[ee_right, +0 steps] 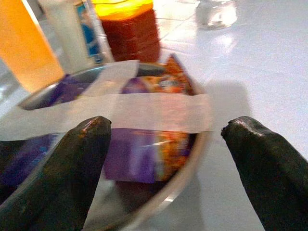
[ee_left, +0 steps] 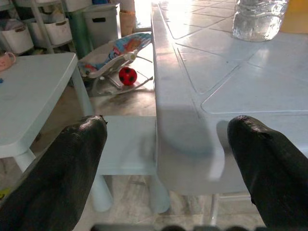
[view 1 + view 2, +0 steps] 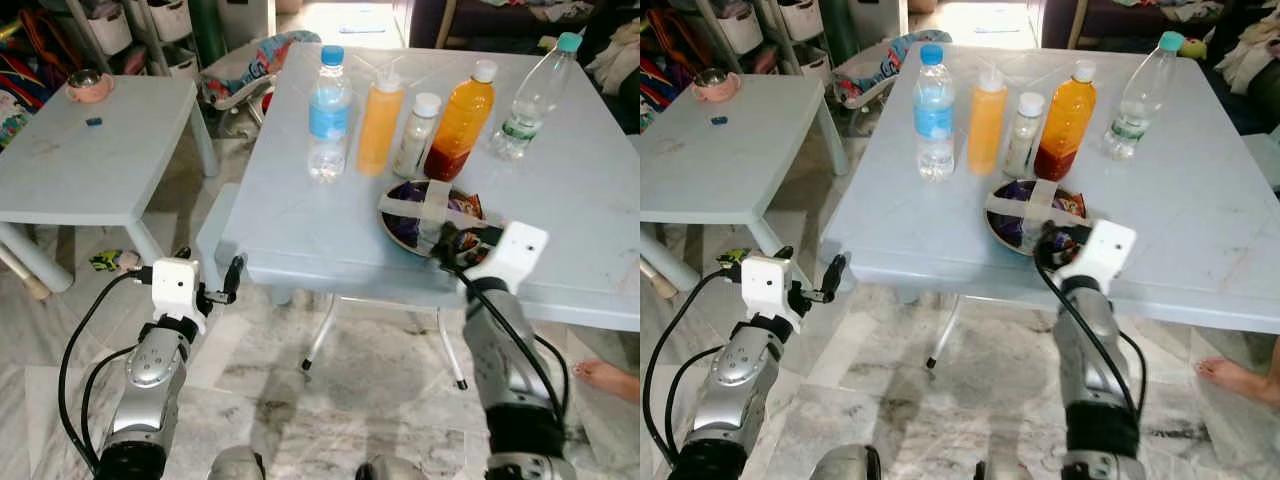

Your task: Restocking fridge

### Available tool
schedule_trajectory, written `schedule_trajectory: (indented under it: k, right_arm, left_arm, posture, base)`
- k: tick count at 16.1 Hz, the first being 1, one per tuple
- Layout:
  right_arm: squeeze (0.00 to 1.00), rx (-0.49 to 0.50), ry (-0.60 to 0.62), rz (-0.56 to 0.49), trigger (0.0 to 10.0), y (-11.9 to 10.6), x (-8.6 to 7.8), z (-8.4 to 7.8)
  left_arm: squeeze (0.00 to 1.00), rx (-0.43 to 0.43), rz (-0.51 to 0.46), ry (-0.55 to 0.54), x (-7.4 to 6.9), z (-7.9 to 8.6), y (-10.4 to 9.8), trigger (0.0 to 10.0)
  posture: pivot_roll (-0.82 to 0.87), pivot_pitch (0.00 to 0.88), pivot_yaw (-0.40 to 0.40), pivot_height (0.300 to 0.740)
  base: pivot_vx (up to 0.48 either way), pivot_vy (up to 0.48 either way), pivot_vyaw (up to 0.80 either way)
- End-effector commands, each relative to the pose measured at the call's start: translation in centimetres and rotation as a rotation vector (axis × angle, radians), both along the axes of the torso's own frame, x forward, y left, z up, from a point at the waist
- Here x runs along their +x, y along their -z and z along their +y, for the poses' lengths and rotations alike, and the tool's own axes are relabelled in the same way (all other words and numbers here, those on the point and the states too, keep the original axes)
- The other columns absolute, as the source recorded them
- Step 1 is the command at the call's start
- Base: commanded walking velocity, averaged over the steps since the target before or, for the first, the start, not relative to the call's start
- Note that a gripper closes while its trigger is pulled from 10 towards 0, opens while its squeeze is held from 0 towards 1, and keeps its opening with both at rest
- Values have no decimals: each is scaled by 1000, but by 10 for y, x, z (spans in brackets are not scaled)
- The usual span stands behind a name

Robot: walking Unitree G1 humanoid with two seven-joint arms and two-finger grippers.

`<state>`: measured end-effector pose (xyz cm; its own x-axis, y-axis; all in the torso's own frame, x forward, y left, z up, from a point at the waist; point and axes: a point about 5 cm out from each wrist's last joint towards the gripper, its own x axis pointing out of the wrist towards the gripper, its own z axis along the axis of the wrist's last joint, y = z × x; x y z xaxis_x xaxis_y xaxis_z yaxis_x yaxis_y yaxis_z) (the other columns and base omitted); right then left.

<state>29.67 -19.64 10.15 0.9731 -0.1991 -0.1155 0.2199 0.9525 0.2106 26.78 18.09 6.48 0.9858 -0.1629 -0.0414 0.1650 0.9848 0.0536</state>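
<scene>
Two black fingers of right pincer (image 1: 161,159) spreading wide just short of taped bowl (image 3: 430,215) near desk (image 3: 330,250) front edge, left pincer (image 2: 168,163) gaping idle by corner.

This is a lived-in family home, not a shop or lab. A pale plastic desk (image 3: 300,230) stands on a marble-patterned tile floor (image 3: 330,400). Beyond the desk's far left corner lies a patterned baby bouncer (image 3: 255,65) with a red ball (image 2: 127,75) beside it. Left of the desk stands a smaller desk (image 3: 90,160), and behind that, shelving with white storage bins (image 3: 110,30). A person's bare foot (image 3: 605,378) shows beneath the desk's right edge.
</scene>
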Motion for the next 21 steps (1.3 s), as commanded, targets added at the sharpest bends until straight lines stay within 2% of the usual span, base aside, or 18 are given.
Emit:
schedule_trajectory:
  k: [1, 2, 4, 6, 9, 11, 15, 16, 17, 18, 19, 21]
  right_arm:
    - [0, -18, 28, -15, 10000, -5, -2, -6]
    - [0, -67, 43, -37, 10000, -10, -5, -10]
    - [0, -90, 43, -67, 10000, -16, -6, -9]
    - [0, -78, 18, -89, 10000, -22, -8, 3]
    - [0, -23, -8, -29, 10000, -9, -22, 17]
    - [0, 7, -17, -10, 10000, -7, -25, 21]
    - [0, 46, -6, 49, 10000, 0, -30, 15]
    - [0, 70, -1, 52, 8196, 1, -29, 13]
    - [0, 79, 2, 59, 3882, 1, -27, 11]
    - [0, 83, 3, 62, 1882, 1, -26, 11]
    - [0, 88, 4, 63, 1451, 0, -23, 10]
    - [0, 89, 7, 59, 1686, -1, -19, 7]
  left_arm:
    - [0, 7, -11, 15, 2, 0, -4, 10000]
    - [0, 6, -12, 17, 2, -1, -5, 10000]
    - [0, 8, -12, 18, 3, -1, -5, 10000]
    - [0, 9, -14, 20, 4, -2, -5, 10000]
    - [0, 7, -14, 17, 4, -3, -5, 10000]
    - [0, 5, -13, 19, 4, -4, -4, 10000]
    - [0, 3, -14, 25, 5, -6, -4, 10000]
    - [0, 3, -15, 26, 6, -7, -4, 10000]
    - [0, 1, -15, 27, 6, -8, -4, 10000]
    - [0, 0, -15, 28, 6, -9, -4, 10000]
    - [0, -1, -16, 30, 7, -10, -3, 10000]
    - [0, 1, -18, 34, 7, -11, -4, 10000]
  posture:
    - [14, 65, 27, 740]
    - [13, 64, 28, 740]
    - [11, 63, 30, 740]
    - [14, 60, 26, 740]
    - [12, 59, 20, 740]
    - [9, 57, 18, 740]
    - [2, 56, 16, 740]
    - [0, 55, 16, 740]
    - [0, 54, 16, 740]
    - [0, 54, 16, 740]
    - [0, 53, 16, 740]
    - [2, 52, 16, 740]
  base:
    - [0, 0, 0]
    - [0, 0, 0]
    - [0, 0, 0]
    - [0, 0, 0]
    - [0, 0, 0]
    - [0, 0, 0]
    - [0, 0, 0]
    - [0, 0, 0]
    - [0, 0, 0]
    - [0, 0, 0]
    - [0, 0, 0]
    - [0, 0, 0]
